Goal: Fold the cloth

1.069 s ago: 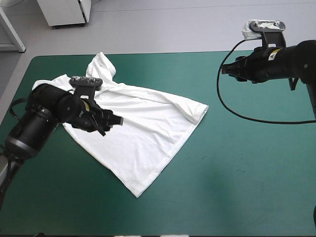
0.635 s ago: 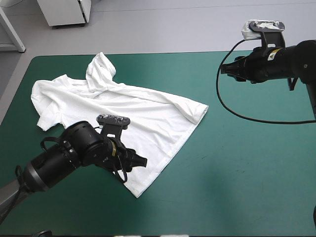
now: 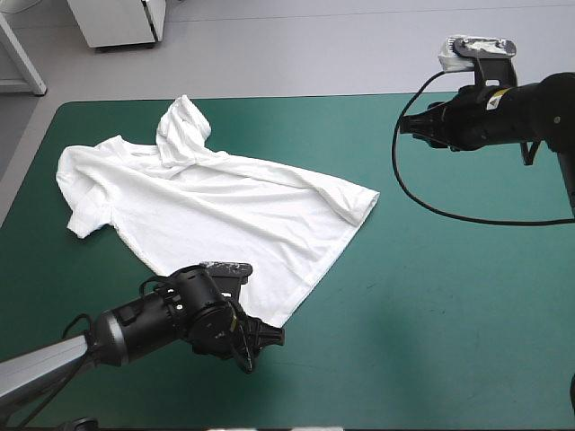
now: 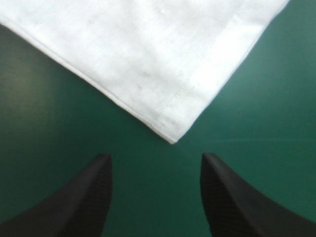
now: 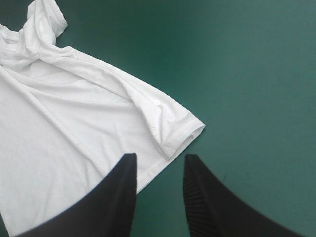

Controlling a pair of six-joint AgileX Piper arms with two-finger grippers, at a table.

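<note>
No text, label, brand, number or sign can be read.

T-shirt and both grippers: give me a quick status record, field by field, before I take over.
T-shirt: white, spread mostly flat on the teal-green cover, wrinkled at the far sleeve, right-hand edge folded over
left gripper: open, just short of the near corner, not touching it
right gripper: open, raised over the table's far right part, clear of the T-shirt
fold state: not yet begun
</note>
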